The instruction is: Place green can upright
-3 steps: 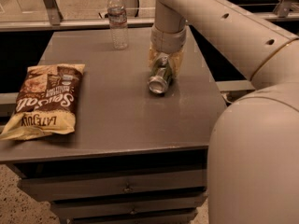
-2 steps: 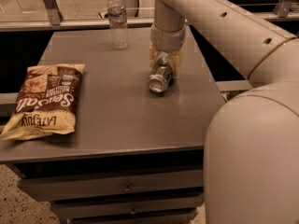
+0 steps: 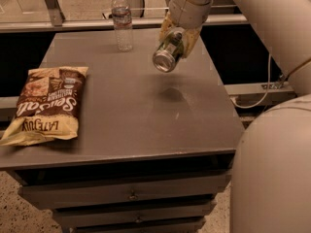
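Observation:
The green can (image 3: pixel 168 53) is in the air above the right part of the grey table (image 3: pixel 126 110), tilted with its silver end facing the camera and down to the left. My gripper (image 3: pixel 178 37) is shut on the green can, with yellowish fingers (image 3: pixel 190 41) on either side of its body. The can's shadow lies on the table surface below it. The white arm comes down from the upper right.
A clear plastic water bottle (image 3: pixel 122 19) stands upright at the table's back edge, left of the gripper. A brown and yellow chip bag (image 3: pixel 46 103) lies flat on the left side. Drawers (image 3: pixel 131 195) are under the tabletop. My large white arm link (image 3: pixel 272 169) fills the lower right.
The green can was lying on the table with the gripper around it. Now the gripper has lifted it off the table into the air.

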